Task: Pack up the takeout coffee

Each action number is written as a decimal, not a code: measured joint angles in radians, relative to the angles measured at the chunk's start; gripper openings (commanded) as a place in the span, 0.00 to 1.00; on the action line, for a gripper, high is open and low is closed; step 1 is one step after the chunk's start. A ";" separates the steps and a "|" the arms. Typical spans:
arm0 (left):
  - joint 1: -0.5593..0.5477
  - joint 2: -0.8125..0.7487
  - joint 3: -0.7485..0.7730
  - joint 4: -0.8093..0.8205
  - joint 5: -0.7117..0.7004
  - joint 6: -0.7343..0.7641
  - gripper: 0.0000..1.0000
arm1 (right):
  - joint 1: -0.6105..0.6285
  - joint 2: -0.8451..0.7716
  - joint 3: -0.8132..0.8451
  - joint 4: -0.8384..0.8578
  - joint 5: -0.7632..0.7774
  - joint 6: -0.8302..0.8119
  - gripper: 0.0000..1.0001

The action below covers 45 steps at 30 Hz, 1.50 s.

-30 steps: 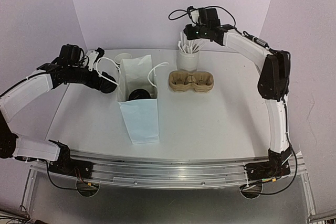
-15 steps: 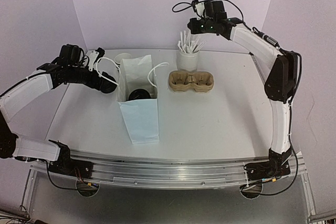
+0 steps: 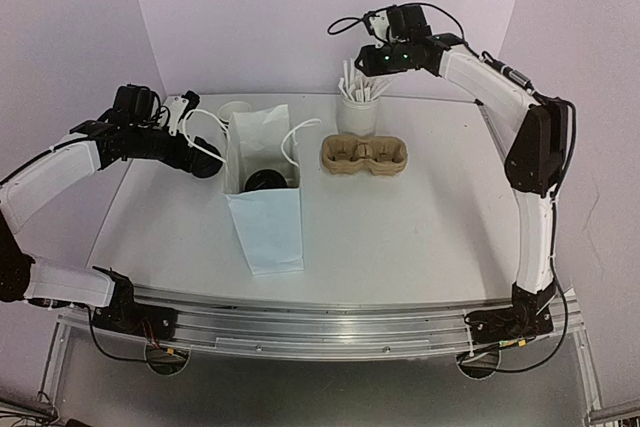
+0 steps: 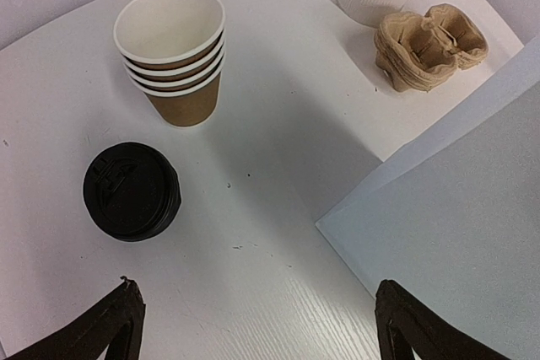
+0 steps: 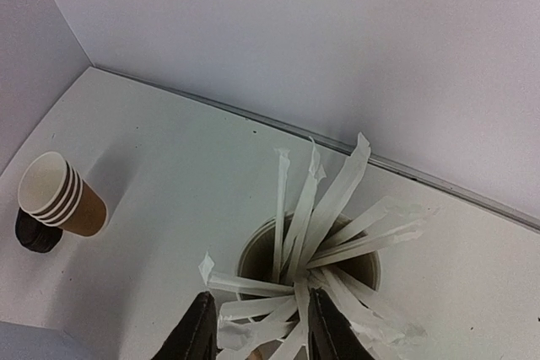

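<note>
A stack of brown paper cups (image 4: 173, 56) with white rims stands on the white table, with a stack of black lids (image 4: 131, 191) beside it. Both also show far left in the right wrist view, cups (image 5: 59, 196) and lids (image 5: 34, 233). The tan pulp carrier (image 3: 365, 155) sits empty right of the bag. My left gripper (image 4: 261, 335) hovers open over bare table between the lids and the bag, holding nothing. My right gripper (image 5: 263, 335) hangs over the white cup of sticks (image 5: 308, 267), its jaws apart with several stick tops loosely between them.
The white handled paper bag (image 3: 262, 162) stands open mid-table, and a dark round thing (image 3: 265, 180) shows in its mouth. The bag's side (image 4: 456, 208) fills the right of the left wrist view. The back wall lies close behind the cup of sticks (image 3: 358, 112).
The right arm rose from the cup of sticks, then came back down a little toward it, with its jaws now wider. The left arm has not moved.
</note>
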State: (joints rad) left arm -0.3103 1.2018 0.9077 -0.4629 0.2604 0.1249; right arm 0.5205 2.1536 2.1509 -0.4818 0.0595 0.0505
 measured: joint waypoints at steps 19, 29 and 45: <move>0.000 0.000 0.000 0.000 0.007 0.000 0.95 | 0.000 -0.304 -0.258 -0.076 0.095 0.128 0.64; 0.000 0.000 0.000 0.000 0.009 -0.001 0.95 | 0.000 -0.291 -0.313 -0.110 0.120 0.185 0.51; 0.000 0.000 0.000 0.000 0.009 -0.001 0.95 | -0.014 -0.173 -0.217 -0.110 0.139 0.186 0.10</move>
State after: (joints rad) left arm -0.3103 1.2015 0.9077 -0.4633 0.2689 0.1242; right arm 0.5070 1.9803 1.9340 -0.5915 0.1989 0.2364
